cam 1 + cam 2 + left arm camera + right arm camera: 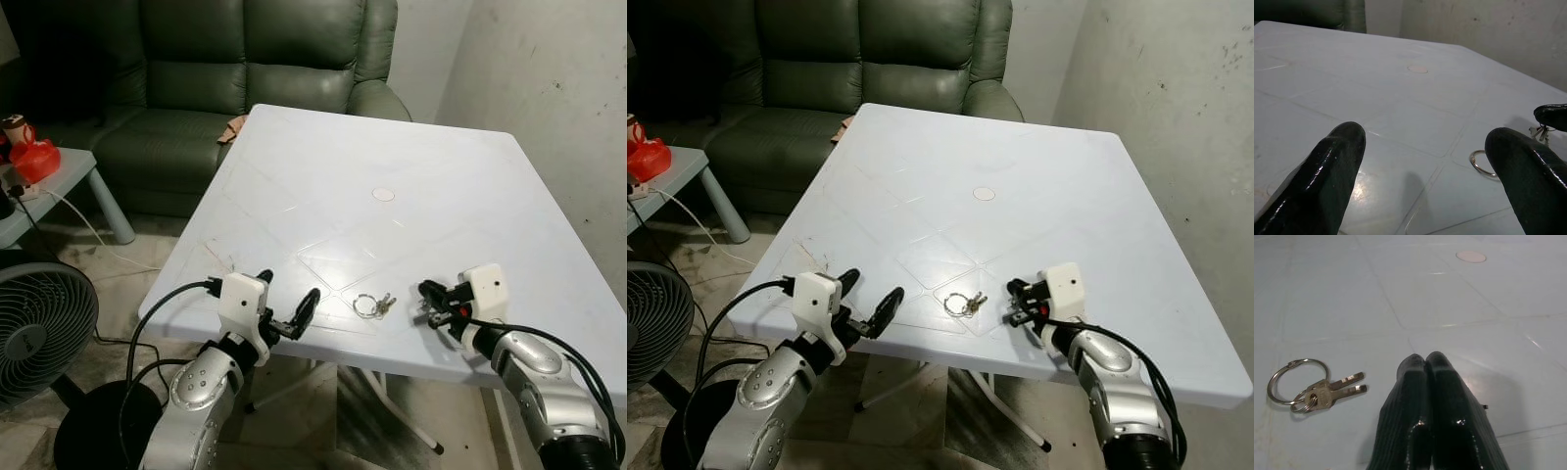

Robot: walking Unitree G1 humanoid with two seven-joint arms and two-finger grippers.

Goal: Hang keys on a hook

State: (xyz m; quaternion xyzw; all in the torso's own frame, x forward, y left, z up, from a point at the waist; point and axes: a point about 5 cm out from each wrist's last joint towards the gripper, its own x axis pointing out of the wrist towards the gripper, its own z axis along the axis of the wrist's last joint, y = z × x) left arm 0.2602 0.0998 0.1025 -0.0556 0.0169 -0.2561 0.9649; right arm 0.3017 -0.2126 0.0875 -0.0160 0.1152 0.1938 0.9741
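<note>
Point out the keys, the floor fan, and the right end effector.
keys (pixel 1317 390), right wrist view, on the key heads at the ring.
floor fan (pixel 34 328), left eye view, on its grille.
right end effector (pixel 1425 363), right wrist view, at its closed fingertips.

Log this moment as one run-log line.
keys: flat on table, between grippers | left gripper: open, beside keys | right gripper: shut, beside keys | hook: unseen

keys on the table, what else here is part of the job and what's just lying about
Part of the job:
- keys, flat on the table between the two tools
- left tool, open, near the table's front edge
- right tool, shut, beside the keys, not touching them

Lying about:
- sofa
- fan
- red item on the side table
</note>
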